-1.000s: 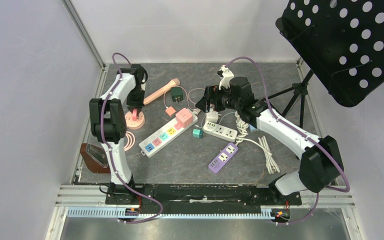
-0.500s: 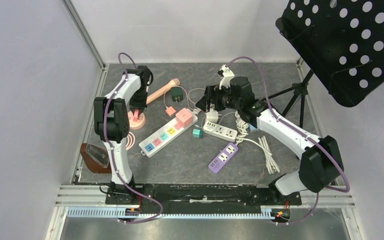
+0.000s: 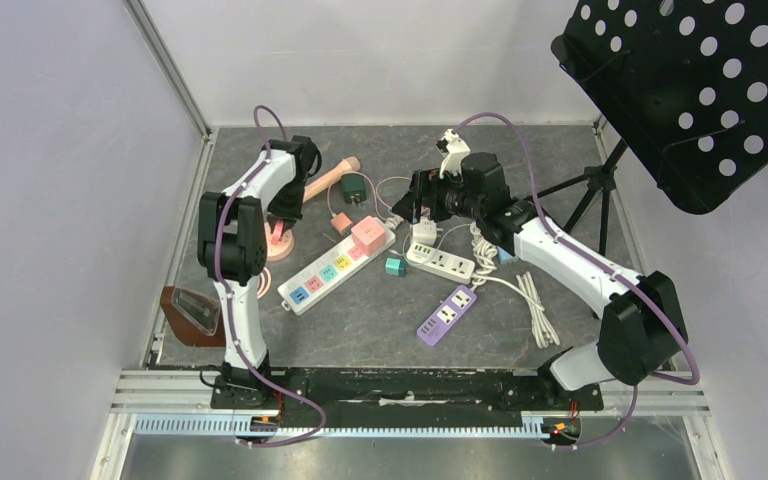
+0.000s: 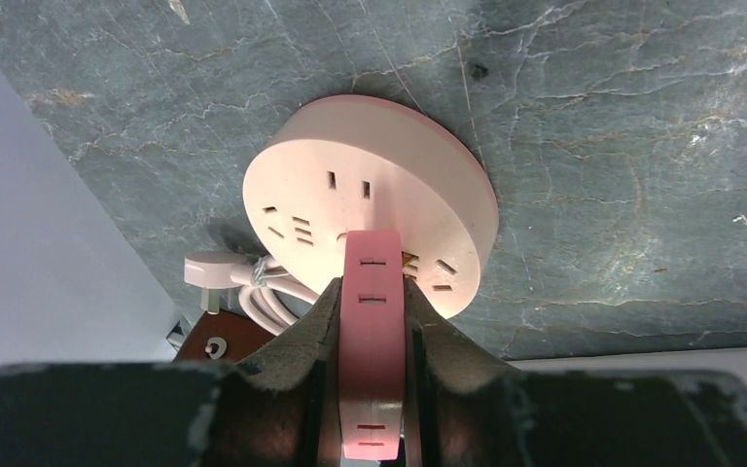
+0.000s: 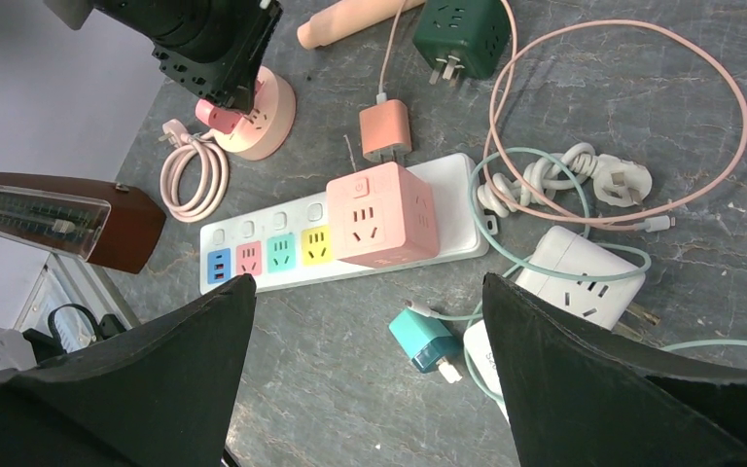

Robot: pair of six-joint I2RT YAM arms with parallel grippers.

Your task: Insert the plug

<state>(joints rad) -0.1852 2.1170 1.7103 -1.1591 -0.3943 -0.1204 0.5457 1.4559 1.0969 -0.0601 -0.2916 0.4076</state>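
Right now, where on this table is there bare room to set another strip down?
The near table, bordered by the white strip, purple strip and the near edge, is bare. Crowded: the middle, with the pink cube, cords and chargers.

Bright, even light, soft shadows; wrist views blur at near edges.

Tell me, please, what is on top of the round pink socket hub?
A pink plug stands on the top face of the hub, pinched in the left gripper. The other slots show bare. The plug's body covers its prongs, so whether they are seated cannot be seen.
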